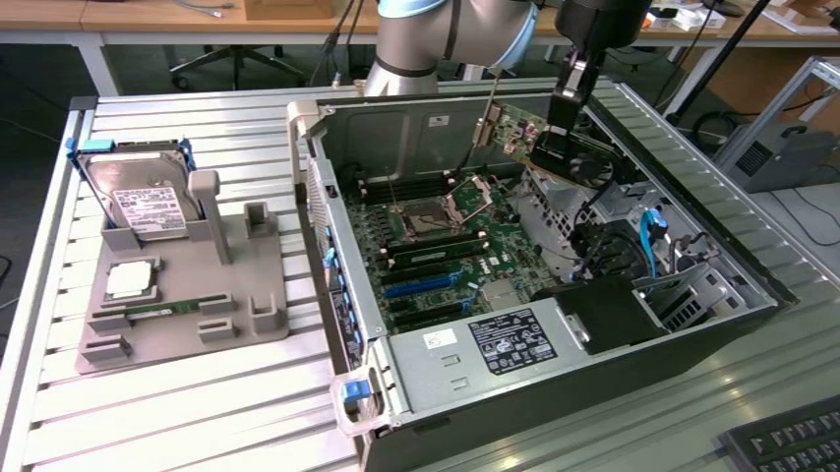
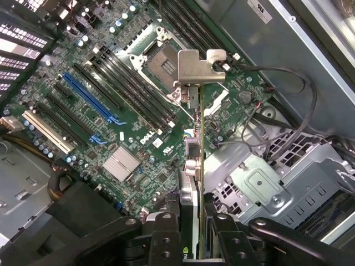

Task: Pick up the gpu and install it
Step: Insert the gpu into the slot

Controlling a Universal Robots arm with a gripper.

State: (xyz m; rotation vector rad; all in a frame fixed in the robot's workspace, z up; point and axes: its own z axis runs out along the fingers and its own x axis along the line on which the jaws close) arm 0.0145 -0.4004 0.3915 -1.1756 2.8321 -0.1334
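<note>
Wrist view: the gpu (image 2: 195,166), a thin dark expansion card with a green board edge and a bent silver metal bracket at its far end, is seen edge-on. Its long axis runs straight out from the gripper (image 2: 191,221). The black fingers (image 2: 165,235) are partly closed and clamp the card's two flat faces at the end opposite the bracket.

In the exterior view the gpu (image 1: 577,157) hangs tilted in the air inside the open black computer case (image 1: 315,177), clear of the green motherboard (image 1: 434,246) and seated in no slot. The blue and black expansion slots (image 1: 420,280) lie below it, toward the exterior view's left. The arm reaches down steeply into the case from behind, with the gripper (image 1: 558,126) angled.
</note>
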